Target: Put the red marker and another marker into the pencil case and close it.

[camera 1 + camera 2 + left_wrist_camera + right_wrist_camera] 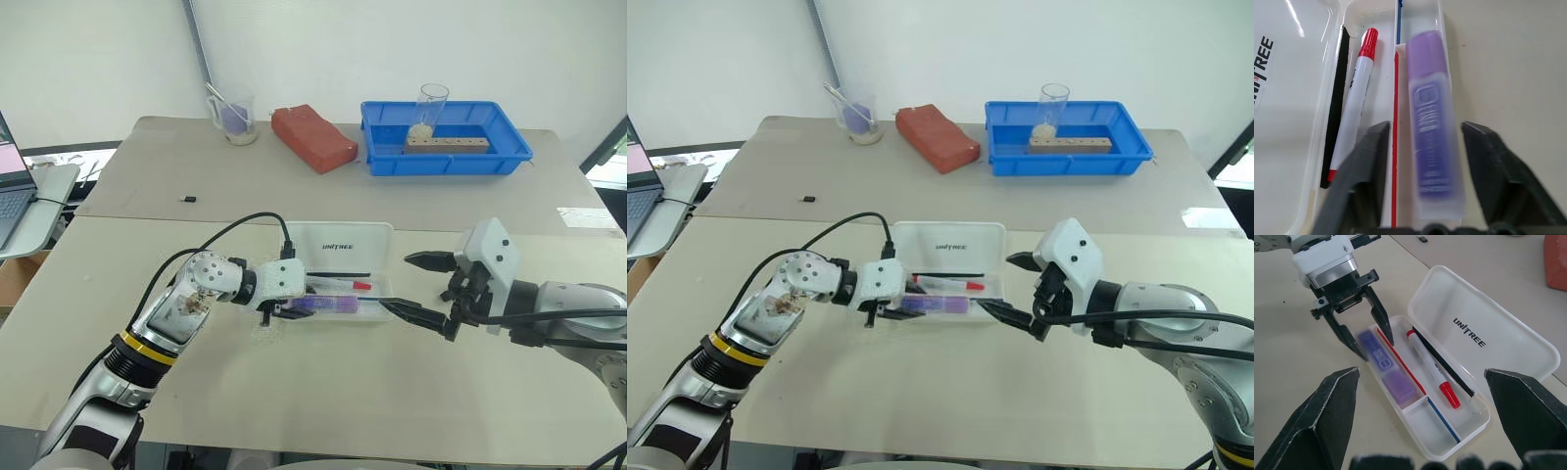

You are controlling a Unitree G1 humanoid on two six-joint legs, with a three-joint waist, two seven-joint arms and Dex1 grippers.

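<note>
The pencil case [1469,431], a flat translucent white plastic box with rounded corners, is lying open on the beige table [323,411], its lid [1484,328] tipped back. Inside, the chunky lavender highlighter [1386,369] is lying in the near compartment, blurred, so whether it is fully settled is hard to say. The slim white red marker [1432,369] is resting beside a thin black stick [1449,372], past a thin red-and-blue stick [1418,389]. The left wrist view is showing the highlighter's printed barrel lying between the left gripper [1425,142]'s spread black fingers, with gaps on both sides. From the head views, the left arm is reaching rightward over the case's end, while the right gripper [423,288] is hovering at the other end, fingers wide apart and empty.
</note>
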